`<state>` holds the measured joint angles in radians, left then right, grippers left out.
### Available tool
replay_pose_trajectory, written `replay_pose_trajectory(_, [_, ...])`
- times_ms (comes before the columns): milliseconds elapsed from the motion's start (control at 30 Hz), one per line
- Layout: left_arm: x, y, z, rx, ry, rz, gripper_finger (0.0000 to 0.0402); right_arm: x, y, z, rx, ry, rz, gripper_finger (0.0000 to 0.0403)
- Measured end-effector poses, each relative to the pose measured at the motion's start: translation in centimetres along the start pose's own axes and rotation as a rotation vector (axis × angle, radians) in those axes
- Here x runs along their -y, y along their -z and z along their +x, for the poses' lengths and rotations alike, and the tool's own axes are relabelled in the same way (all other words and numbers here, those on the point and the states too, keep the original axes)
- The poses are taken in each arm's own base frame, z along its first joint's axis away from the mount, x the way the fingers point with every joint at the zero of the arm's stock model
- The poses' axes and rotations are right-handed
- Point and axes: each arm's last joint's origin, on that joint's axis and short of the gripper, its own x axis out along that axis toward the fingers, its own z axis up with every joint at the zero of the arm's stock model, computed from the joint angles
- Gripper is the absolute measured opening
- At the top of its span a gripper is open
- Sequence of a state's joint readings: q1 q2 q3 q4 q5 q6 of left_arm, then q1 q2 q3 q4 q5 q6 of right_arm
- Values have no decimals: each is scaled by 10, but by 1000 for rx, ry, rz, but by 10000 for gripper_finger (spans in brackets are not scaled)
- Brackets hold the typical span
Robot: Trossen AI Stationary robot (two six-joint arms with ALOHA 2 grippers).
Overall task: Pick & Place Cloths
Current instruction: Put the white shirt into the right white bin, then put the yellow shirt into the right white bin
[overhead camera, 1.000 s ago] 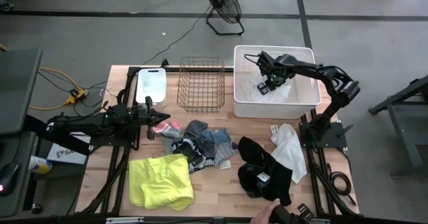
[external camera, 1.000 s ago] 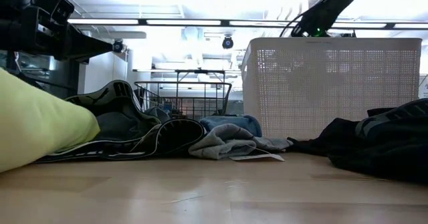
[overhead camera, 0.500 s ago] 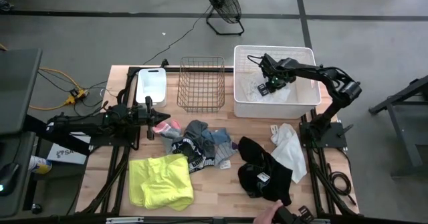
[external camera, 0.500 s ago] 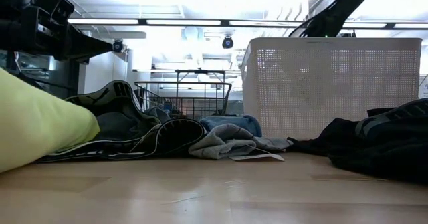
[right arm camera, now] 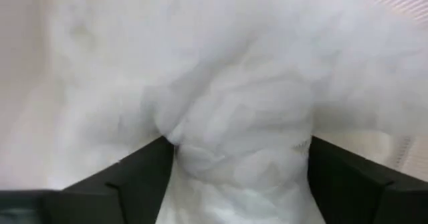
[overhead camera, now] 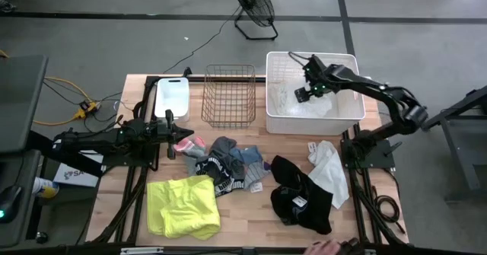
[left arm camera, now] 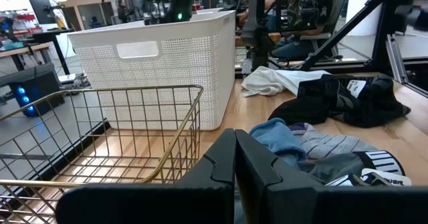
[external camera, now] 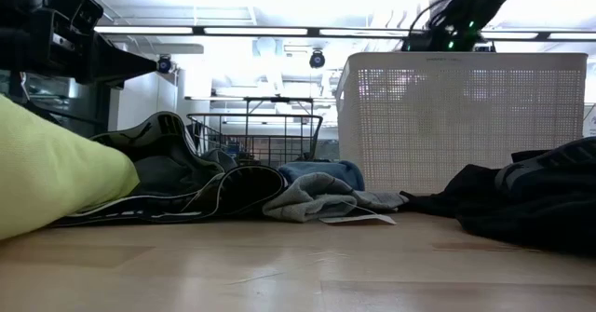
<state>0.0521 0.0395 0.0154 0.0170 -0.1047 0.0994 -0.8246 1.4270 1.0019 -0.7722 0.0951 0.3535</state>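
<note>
Your right gripper (overhead camera: 307, 92) hung inside the large white tub (overhead camera: 350, 110), fingers spread apart over the white cloth (right arm camera: 227, 137) lying there — loose folds could snag a finger as you lifted out. Left gripper (overhead camera: 169, 133), beside the wire basket (overhead camera: 228, 95), sat closed and empty.

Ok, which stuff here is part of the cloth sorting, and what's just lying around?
Job: neon-yellow cloth; black cloth; white cloth; grey-blue pile; white cloth in the big tub; big tub.
Lying about: wire basket; small white tub; fan.
</note>
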Motion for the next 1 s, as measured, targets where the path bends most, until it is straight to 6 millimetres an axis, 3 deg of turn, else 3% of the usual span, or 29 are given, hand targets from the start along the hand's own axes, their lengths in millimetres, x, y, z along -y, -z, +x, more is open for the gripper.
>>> replay_pose_trajectory(133, [0,0,0,0,0,0,0,4,3,-29,103,-33,46,332])
replay_pose_trajectory(333, [0,0,0,0,0,0,0,3,18,-74,242,-121,76,327])
replay_pose_trajectory(733, [0,0,0,0,0,0,0,1,87,-142,288,-312,-90,309])
replay_pose_trajectory(1000, [0,0,0,0,0,0,0,13,123,-176,311,-610,-234,309])
